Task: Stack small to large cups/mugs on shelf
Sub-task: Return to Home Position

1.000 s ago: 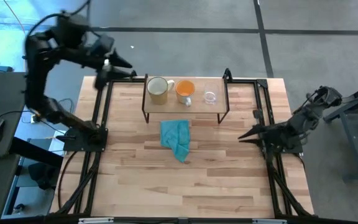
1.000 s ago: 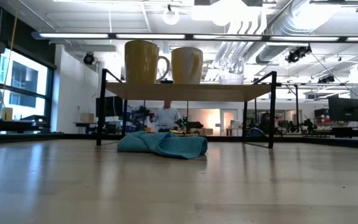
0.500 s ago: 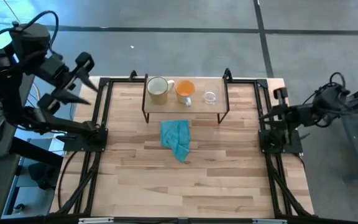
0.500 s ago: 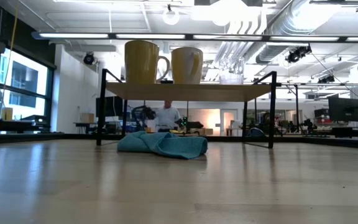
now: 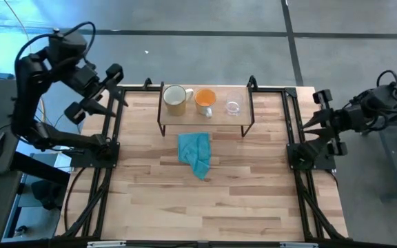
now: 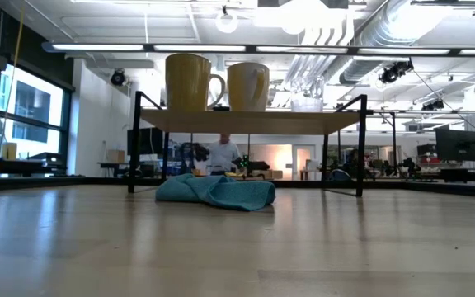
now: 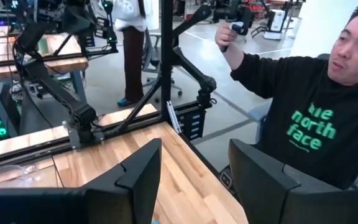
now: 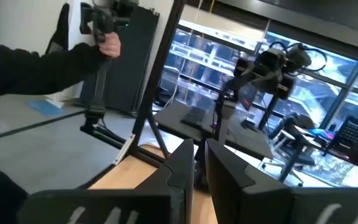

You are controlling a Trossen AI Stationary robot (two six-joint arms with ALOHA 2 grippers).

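Three cups stand side by side on their bases on the shelf: the cream mug at its left, the orange mug in the middle, the clear glass cup at its right. In the low view the same row shows as cream mug, orange mug and glass cup. My left gripper hangs open over the table's far left corner, well clear of the shelf. My right gripper is raised over the table's right edge, shut, with nothing between its fingers.
A teal cloth lies crumpled on the table just in front of the shelf. Black frame rails run along the table's left and right sides. A person in a dark sweatshirt is at the table's near side, holding up a hand-held device.
My left gripper has drawn back from the shelf's far left corner toward the table's left edge and rolled its wrist, staying open. My right gripper has risen from low over the table's right side and pulled back toward the right edge. The cups and the cloth have not moved.
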